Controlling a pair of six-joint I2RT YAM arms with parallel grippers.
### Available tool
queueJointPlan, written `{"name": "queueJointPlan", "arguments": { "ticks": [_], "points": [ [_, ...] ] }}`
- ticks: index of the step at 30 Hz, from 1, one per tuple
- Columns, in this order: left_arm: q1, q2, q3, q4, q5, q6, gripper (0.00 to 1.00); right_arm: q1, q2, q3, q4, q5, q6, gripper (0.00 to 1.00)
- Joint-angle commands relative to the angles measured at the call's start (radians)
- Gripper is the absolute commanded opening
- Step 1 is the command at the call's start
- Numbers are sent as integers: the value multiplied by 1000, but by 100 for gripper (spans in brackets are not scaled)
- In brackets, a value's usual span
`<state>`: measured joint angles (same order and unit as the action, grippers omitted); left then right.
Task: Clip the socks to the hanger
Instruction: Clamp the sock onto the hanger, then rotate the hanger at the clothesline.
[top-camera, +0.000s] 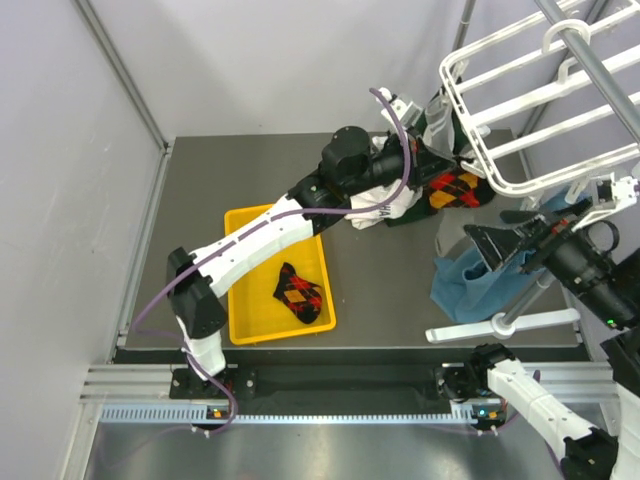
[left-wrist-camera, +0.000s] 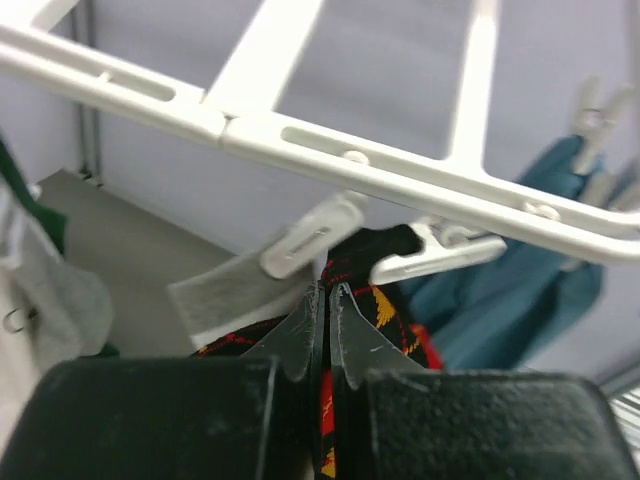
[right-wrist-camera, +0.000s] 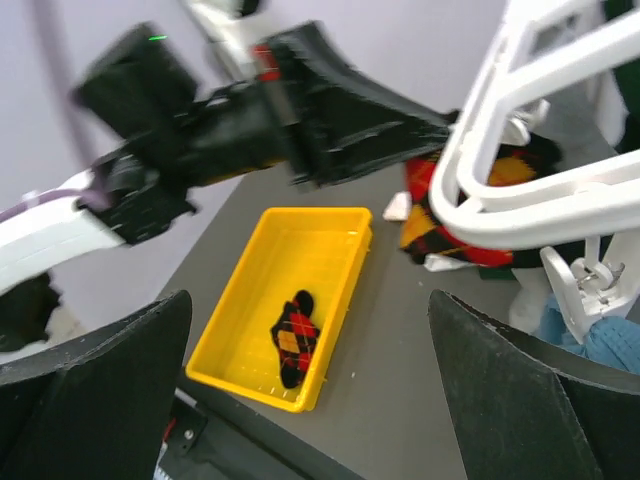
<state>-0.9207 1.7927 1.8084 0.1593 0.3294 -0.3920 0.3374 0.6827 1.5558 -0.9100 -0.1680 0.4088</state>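
Note:
My left gripper (top-camera: 428, 168) (left-wrist-camera: 328, 296) is shut on a red, black and yellow argyle sock (top-camera: 456, 188) (left-wrist-camera: 388, 300) and holds it just under the near edge of the white hanger (top-camera: 520, 110) (left-wrist-camera: 400, 170). Two white clips (left-wrist-camera: 308, 238) (left-wrist-camera: 440, 256) dangle right above the sock's top edge. A light grey sock (left-wrist-camera: 232, 290) shows left of my fingers; I cannot tell whether it is clipped. A second argyle sock (top-camera: 298, 293) (right-wrist-camera: 293, 338) lies in the yellow tray (top-camera: 240, 215) (right-wrist-camera: 315, 215). My right gripper (top-camera: 497, 243) (right-wrist-camera: 310, 300) is open and holds nothing, to the right of the hanger's corner.
A grey metal pole (top-camera: 600, 60) carries the hanger, and its white foot (top-camera: 500, 325) lies on the table at the front right. A teal cloth (top-camera: 465, 275) hangs below the hanger. Green and white garments (top-camera: 437, 120) hang at the back.

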Motion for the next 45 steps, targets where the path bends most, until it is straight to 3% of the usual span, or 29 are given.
{"name": "queueJointPlan", "arguments": {
  "ticks": [1,6,10,13,15,20,28,33,38,43,45],
  "points": [
    [45,54,90,-87,-112,-14,0,0,17,85,-24,-171,-74,100],
    [105,134,292,-153,-84,7,10,2,37,219,-15,-231,-88,100],
    [129,265,541,-282,-76,48,18,2,70,320,-13,-145,-90,100],
    [157,301,608,-279,-67,36,23,2,93,365,-29,-62,-108,100],
    [175,298,605,-245,-73,16,31,0,103,366,-32,-2,-123,100],
    [187,197,476,-234,-133,19,68,0,118,369,-66,114,-145,100],
    [163,-107,197,-240,-220,42,81,0,113,392,-90,165,-160,100],
    [158,-280,57,-282,-271,56,81,2,123,411,-110,163,-168,100],
    [100,-423,-159,-167,-112,12,57,2,127,455,-124,245,-179,100],
    [-218,-391,-161,-170,-148,166,50,3,161,547,-154,327,-176,100],
    [-289,-337,-165,-129,-191,211,49,6,172,578,-168,376,-173,100]
  ]
}}
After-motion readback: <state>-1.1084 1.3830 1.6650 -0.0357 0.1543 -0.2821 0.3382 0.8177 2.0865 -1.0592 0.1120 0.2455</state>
